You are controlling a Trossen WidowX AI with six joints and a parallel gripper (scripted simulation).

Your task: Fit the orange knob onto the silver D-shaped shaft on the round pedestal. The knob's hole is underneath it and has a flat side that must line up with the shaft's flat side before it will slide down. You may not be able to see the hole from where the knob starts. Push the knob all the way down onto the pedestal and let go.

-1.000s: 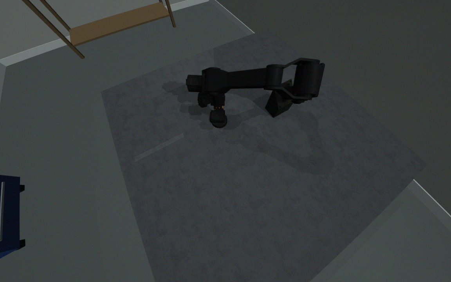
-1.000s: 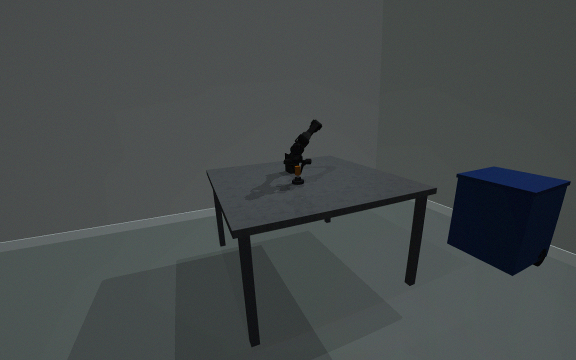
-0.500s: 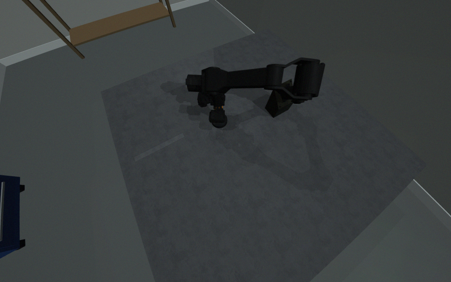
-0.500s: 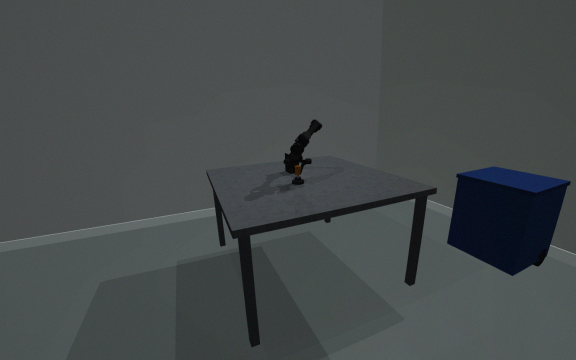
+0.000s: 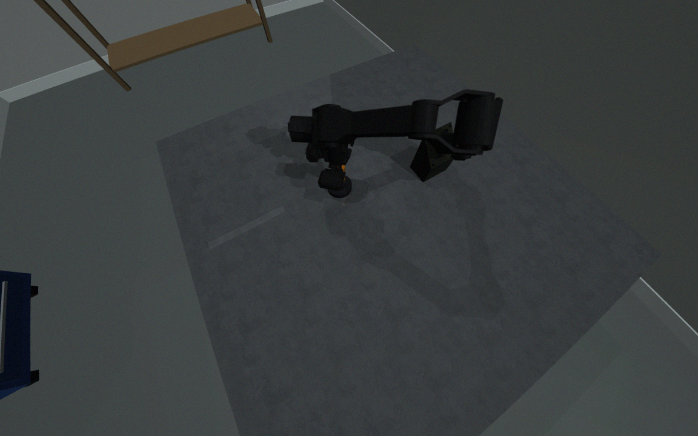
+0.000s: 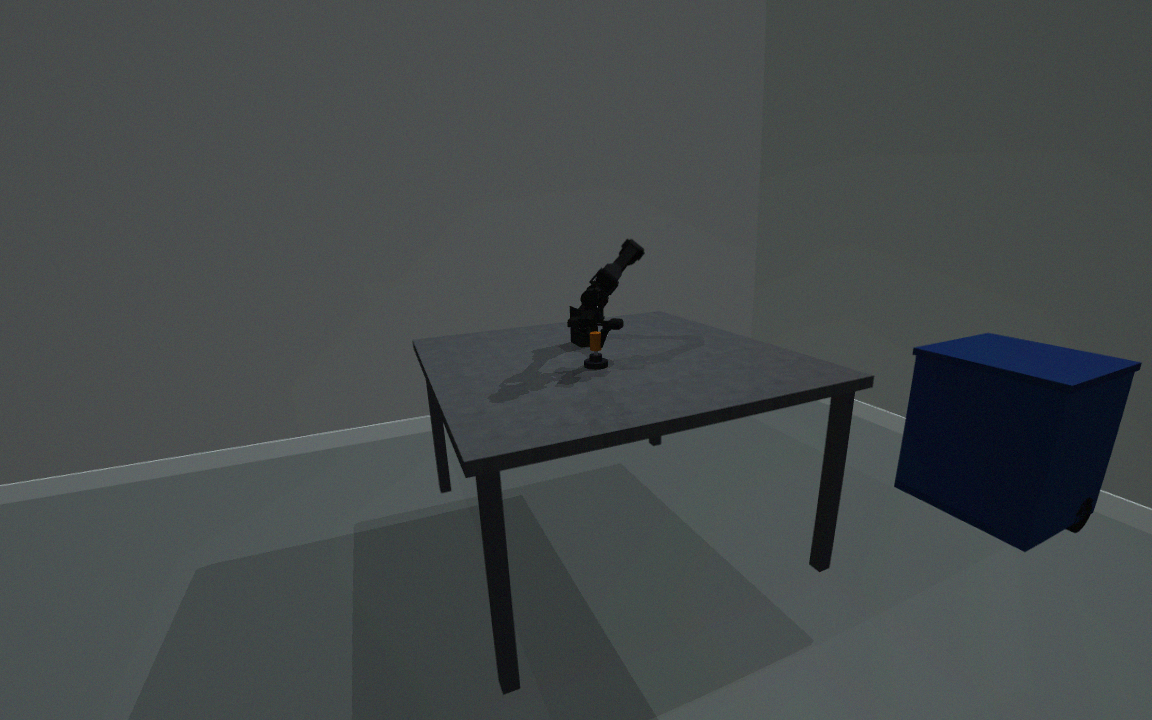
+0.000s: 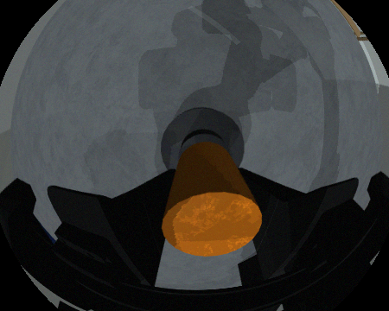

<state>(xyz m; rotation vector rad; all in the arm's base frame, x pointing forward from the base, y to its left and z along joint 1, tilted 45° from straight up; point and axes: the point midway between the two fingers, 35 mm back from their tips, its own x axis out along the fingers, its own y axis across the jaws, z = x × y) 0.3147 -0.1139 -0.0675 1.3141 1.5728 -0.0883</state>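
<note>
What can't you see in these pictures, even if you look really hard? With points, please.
- The hole under the orange knob [image 5: 343, 168] [image 6: 594, 341] [image 7: 212, 225]: hidden in the wrist view by the knob itself.
- The silver shaft's flat side: in the wrist view, the knob covers it; in the exterior view, too small.
- Most of the round pedestal [image 5: 343, 189] [image 6: 595, 363] [image 7: 201, 118] from the top: the gripper [image 5: 343, 167] [image 7: 207, 175] blocks it.
- The rest of the blue bin [image 5: 13, 325]: cut off by the top view's left edge.

Top looks steeply down on the surface [image 5: 422, 260] [image 6: 652, 385] [image 7: 95, 86]; exterior, farther back, faces it from the side; wrist peers closely past the tool [image 5: 343, 169] [image 6: 595, 341] [image 7: 212, 207] toward twelve o'clock. All share the surface.
</note>
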